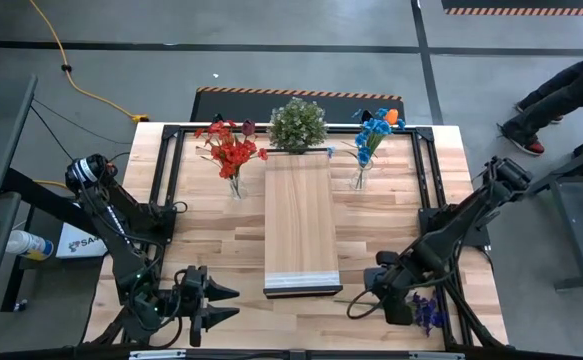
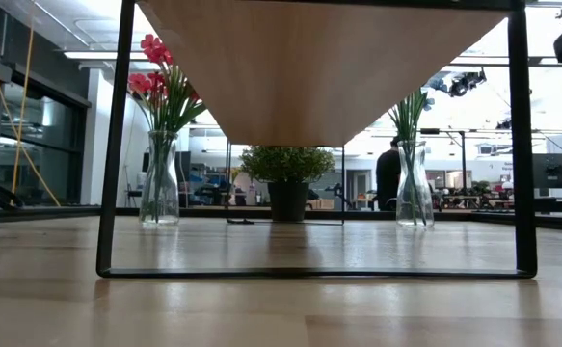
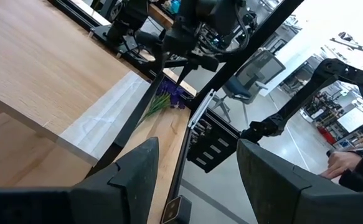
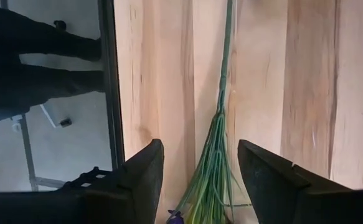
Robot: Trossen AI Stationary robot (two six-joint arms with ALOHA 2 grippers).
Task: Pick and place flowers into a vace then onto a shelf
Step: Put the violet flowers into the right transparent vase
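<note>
Purple flowers (image 4: 213, 155) flat on counter (image 1: 211, 240) by near right corner, under right gripper (image 4: 200, 180) — jaws wide, straddling the leaves. Light, floppy, thin stem — pinch mid-stem, gently. Left gripper (image 1: 211, 300) idle near-left, jaws wide.

Robotics lab: concrete floor (image 1: 301, 45), hazard-striped tape (image 1: 301, 92), glass-walled hall, workstations.

Shelf (image 1: 300, 222) blocks table centre. Two vases (image 1: 234, 186) and potted plant (image 1: 297, 125) crowd 12 o'clock. Bare tabletop (image 1: 211, 240) at 3 and 9.
</note>
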